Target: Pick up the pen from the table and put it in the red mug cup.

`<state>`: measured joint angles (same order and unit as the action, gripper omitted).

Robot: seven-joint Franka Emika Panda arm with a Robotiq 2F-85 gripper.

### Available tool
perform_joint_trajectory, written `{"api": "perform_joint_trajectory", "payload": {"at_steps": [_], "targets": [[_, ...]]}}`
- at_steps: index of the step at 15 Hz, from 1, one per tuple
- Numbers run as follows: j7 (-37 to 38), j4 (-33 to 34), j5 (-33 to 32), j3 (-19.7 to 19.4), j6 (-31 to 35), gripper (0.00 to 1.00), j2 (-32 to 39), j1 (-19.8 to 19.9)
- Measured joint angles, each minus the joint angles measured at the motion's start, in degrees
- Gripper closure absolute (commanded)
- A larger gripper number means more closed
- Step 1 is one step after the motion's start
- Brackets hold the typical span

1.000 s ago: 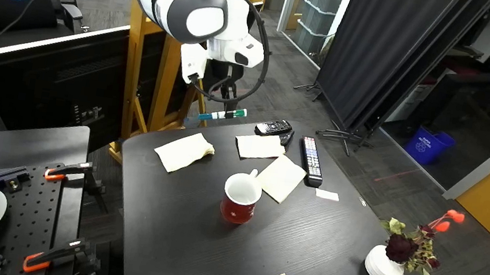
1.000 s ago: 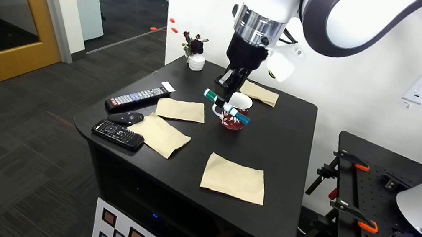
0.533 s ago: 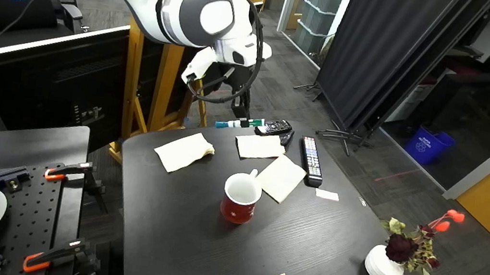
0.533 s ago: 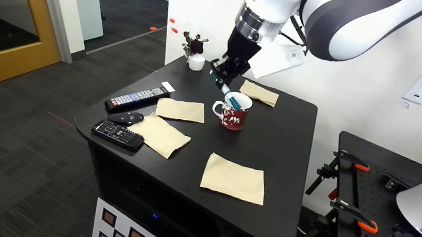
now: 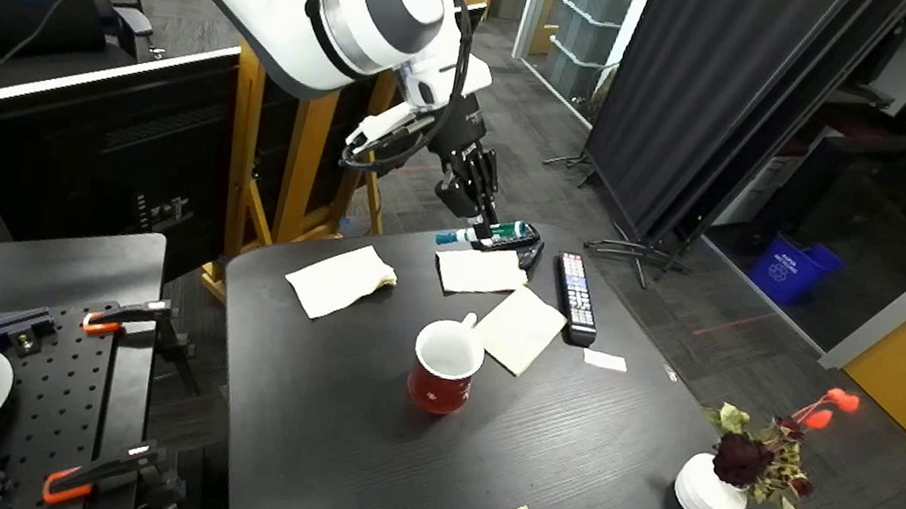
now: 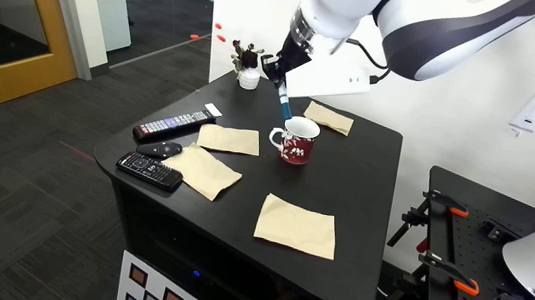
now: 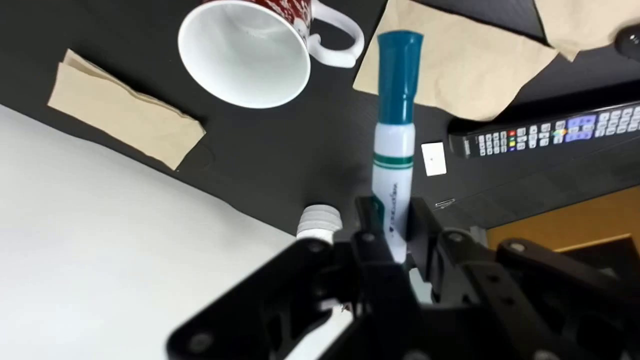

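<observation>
In the wrist view, a folded tan paper sheet (image 7: 125, 112) lies left of and below the red mug (image 7: 245, 55) on the black bench (image 7: 280, 155). The mug shows its white inside, its handle toward the right. Below the mug and slightly to its right is a white vase (image 7: 320, 220), partly hidden by the gripper (image 7: 392, 220).

The gripper comes in below and right of the mug, its fingers narrowed onto a marker pen (image 7: 394, 145). The pen's white barrel sits between them, and its teal cap reaches up past the fingertips, to the right of the mug's handle. In an exterior view the green end (image 5: 513, 230) sticks out on the opposite side of the gripper, and the pen is well apart from the mug.

Right of and below the mug is a small white card (image 7: 433, 159); above that, right of the mug, a second tan sheet (image 7: 465, 75), partly covered by the cap. Well right of the mug lies a long black remote control (image 7: 545, 132).
</observation>
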<state>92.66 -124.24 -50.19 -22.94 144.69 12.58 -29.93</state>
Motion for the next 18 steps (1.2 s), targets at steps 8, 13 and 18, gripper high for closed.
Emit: {"api": "perform_joint_trajectory", "payload": {"at_steps": [8,13,18], "targets": [[30.7,2.4,-15.4,14.4,-26.5,0.95,3.6,3.5],[32.6,2.7,-15.5,21.1,-30.8,0.95,4.3,8.3],[32.9,2.8,-16.0,24.1,-34.4,0.95,4.7,11.2]]}}
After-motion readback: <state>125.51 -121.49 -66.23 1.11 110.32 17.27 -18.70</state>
